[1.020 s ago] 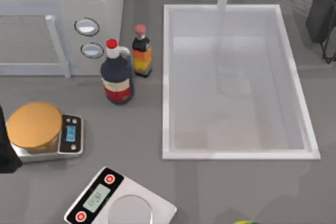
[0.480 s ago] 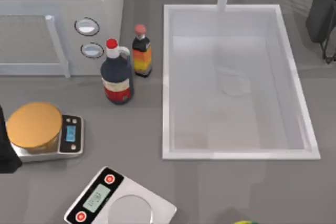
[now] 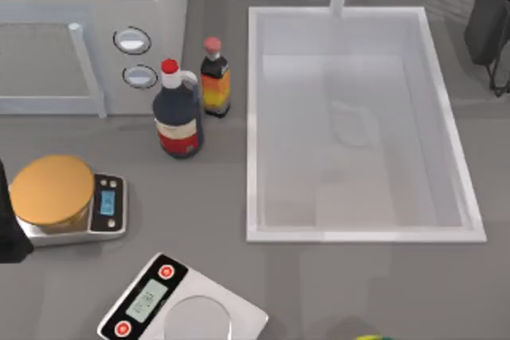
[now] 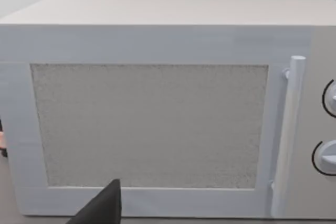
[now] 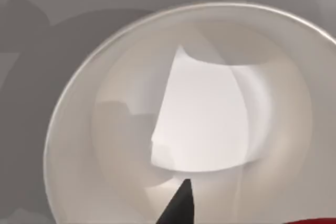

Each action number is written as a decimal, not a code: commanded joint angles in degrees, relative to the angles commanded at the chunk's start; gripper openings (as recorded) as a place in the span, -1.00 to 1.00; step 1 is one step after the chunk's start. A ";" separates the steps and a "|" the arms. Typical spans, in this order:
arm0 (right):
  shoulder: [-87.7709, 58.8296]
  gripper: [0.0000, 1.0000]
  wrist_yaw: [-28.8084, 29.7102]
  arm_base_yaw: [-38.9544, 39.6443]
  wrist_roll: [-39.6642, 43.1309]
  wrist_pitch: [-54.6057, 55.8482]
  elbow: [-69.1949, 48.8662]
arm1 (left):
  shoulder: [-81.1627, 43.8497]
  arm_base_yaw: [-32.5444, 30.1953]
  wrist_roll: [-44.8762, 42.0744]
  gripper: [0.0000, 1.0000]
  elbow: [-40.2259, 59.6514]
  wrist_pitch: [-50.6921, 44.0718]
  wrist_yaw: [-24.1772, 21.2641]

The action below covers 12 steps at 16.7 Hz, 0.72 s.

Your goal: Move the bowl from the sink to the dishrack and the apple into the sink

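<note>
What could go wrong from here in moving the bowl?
The right pincer sits close over the pale bowl; a slightly off grasp could tip it or push it aside. The dark bottle and the smaller bottle stand near the sink rim; a low sweep might topple them. The left arm is parked at the table's left edge.

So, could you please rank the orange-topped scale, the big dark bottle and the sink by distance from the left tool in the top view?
1. Orange-topped scale, beside the left tool at the left edge.
2. Big dark bottle, near the middle.
3. Sink, on the right.
</note>
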State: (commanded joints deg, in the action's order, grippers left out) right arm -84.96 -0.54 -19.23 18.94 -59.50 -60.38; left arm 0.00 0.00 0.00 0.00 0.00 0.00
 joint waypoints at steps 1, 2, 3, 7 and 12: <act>-0.70 -1.00 0.72 1.04 -0.26 1.67 0.13 | 0.00 0.00 0.00 1.00 0.00 0.00 0.00; -1.50 -1.00 1.62 2.42 -0.63 3.90 0.35 | 0.00 0.00 0.00 1.00 0.00 0.00 0.00; -2.38 -1.00 2.68 4.13 -1.12 6.67 0.65 | 0.00 0.00 0.00 1.00 0.00 0.00 0.00; -5.39 -1.00 8.16 14.05 -4.35 23.36 2.68 | 0.00 0.00 0.00 1.00 0.00 0.00 0.00; -6.83 -1.00 17.12 30.67 -10.55 56.23 6.11 | 0.00 0.00 0.00 1.00 0.00 0.00 0.00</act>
State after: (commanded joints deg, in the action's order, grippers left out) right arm -91.79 16.59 11.44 8.39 -3.27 -54.28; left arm 0.00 0.00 0.00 0.00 0.00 0.00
